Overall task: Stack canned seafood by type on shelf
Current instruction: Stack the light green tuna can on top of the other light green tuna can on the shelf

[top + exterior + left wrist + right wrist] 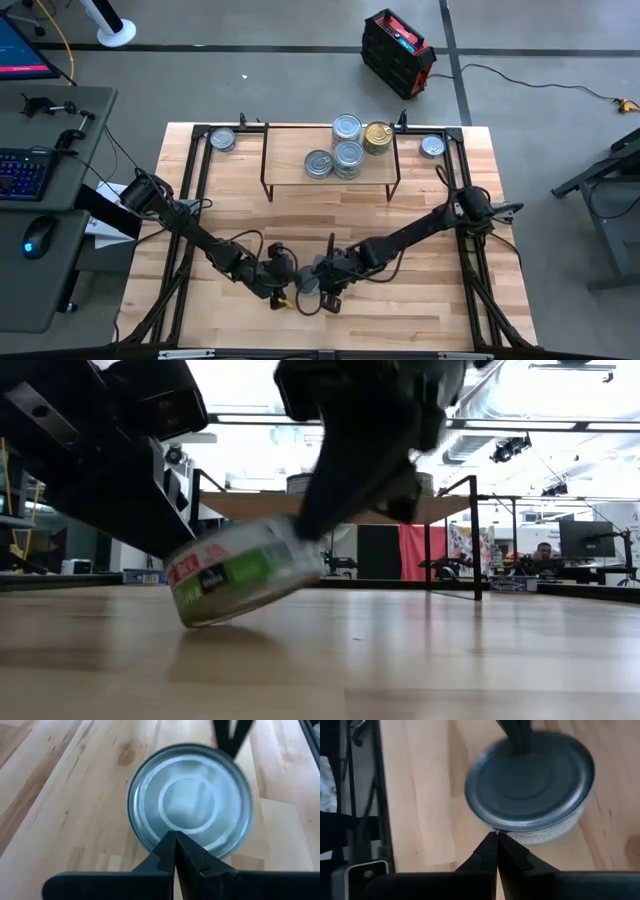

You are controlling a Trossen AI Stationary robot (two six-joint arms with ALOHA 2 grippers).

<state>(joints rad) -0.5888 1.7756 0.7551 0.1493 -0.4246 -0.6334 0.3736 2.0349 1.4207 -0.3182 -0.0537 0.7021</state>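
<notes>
Only a blurred, unreadable red-and-green label on the tilted tin.

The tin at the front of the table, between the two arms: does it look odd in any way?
Yes. The tin is tilted, one edge lifted off the table. Both shut tools, left and right, press against its opposite sides. The other tins stand flat.

The tilted tin is motion-blurred, its label unreadable, its upper edge hidden behind dark arms.
</notes>
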